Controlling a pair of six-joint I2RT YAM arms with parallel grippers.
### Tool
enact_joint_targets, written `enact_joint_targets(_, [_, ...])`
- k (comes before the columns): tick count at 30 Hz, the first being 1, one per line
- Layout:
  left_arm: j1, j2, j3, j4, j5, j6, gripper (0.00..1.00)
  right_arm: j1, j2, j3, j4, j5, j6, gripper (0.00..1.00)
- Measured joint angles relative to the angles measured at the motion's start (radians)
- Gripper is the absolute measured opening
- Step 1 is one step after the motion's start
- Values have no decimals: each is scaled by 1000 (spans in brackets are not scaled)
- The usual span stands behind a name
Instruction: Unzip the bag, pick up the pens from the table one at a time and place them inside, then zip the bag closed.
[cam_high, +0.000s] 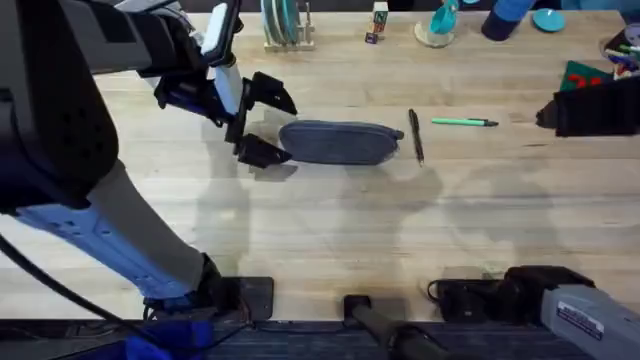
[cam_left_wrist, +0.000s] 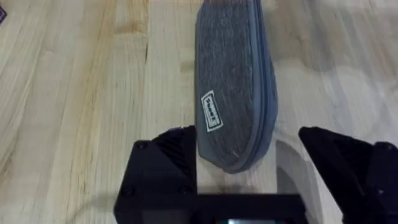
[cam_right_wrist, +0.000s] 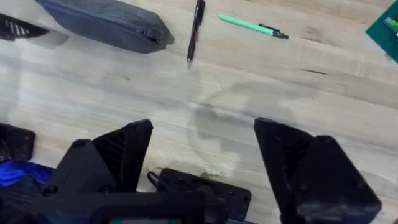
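Right arm: nearest to me, I see its base low at 5 o'clock in the overhead view, the arm raised and reaching to the upper right; the right gripper (cam_right_wrist: 202, 162) has its fingers spread wide over bare tabletop (cam_high: 330, 230), holding nothing.
Left arm: it rises large and dark at 9 to 10 o'clock under the overhead camera, reaching out to the pouch's left end.
Left gripper (cam_high: 262, 125): fingers spread, one on each side of the bag's rounded left end; from the left wrist view one finger (cam_left_wrist: 165, 168) sits just beside the fabric, and I cannot tell whether it touches; the other stands apart from it.
Bag (cam_high: 340, 142): blue-grey pouch lying flat lengthwise just above centre, around 12 o'clock from the middle of the tabletop; a small white label shows on its side in the left wrist view; I cannot tell from here whether the zipper is open or closed.
Black pen (cam_high: 416, 136): lying just off the bag's right end, at 3 o'clock from it, roughly crosswise to the pouch.
Green pen (cam_high: 464, 122): lying flat at 2 o'clock from the bag, near the black pen but apart from it.
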Motion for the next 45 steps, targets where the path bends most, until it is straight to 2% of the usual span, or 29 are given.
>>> enact_joint_targets(11, [0,0,0,4,5,-1,988,0,0,0,-3,0,0,996])
enact_joint_targets(13, [0,0,0,4,6,-3,864,0,0,0,-4,0,0,996])
enact_joint_targets(14, [0,0,0,3,7,-4,745,0,0,0,-4,0,0,996])
enact_joint_targets(15, [0,0,0,4,8,-3,569,0,0,0,-4,0,0,996])
enact_joint_targets(18, [0,0,0,9,8,-3,125,0,0,0,-4,0,0,996])
enact_joint_targets(19, [0,0,0,11,8,0,65,0,0,0,-4,0,0,996])
enact_joint_targets(26, [-1,0,0,14,8,0,44,0,0,0,-4,0,-49,996])
enact_joint_targets(31, [-1,0,0,14,8,0,44,0,0,0,-9,-11,-233,995])
enact_joint_targets(39, [-1,0,0,22,8,0,44,0,0,-6,-12,-91,-545,996])
enact_joint_targets(45, [-1,0,0,25,8,0,44,-8,0,-108,-5,-163,-735,996])
